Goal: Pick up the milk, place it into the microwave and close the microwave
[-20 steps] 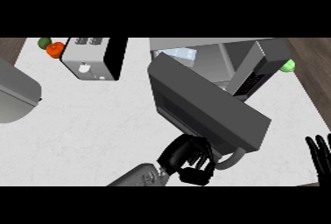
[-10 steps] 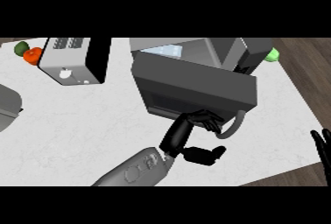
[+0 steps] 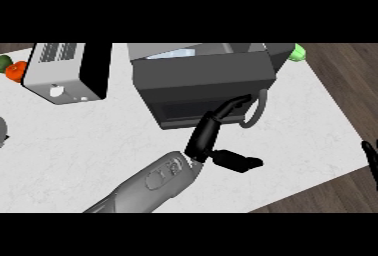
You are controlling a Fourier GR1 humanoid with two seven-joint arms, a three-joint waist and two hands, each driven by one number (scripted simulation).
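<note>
Dark grey boxy microwave (image 3: pixel 203 80) sits at the back of the white marbled counter (image 3: pixel 88 135). Its dark door panel (image 3: pixel 210 102) looks nearly shut, face toward the robot, long axis running left-right across the view. The curved grey handle (image 3: pixel 255 110) hangs at the door's right end.

Left hand (image 3: pixel 214 132): fingers straight, stretched up against the door front near the handle, thumb sticking out to the right — holding nothing. Right hand (image 3: pixel 370 157) only shows as fingers at the right edge, upright, resting.

Milk: can't see a carton anywhere on the counter. A pale patch shows through the microwave top, possibly the milk inside — can't confirm. So its orientation is unreadable.

Handling judgement: the door is stiff, hinged, light to swing; push flat on the panel near the handle end, away from the hinge. Glossy face, fingers may slide sideways.

Also there: silver toaster (image 3: pixel 66 70) back left, orange fruit (image 3: pixel 16 70) beside it, green object (image 3: pixel 297 52) back right.
</note>
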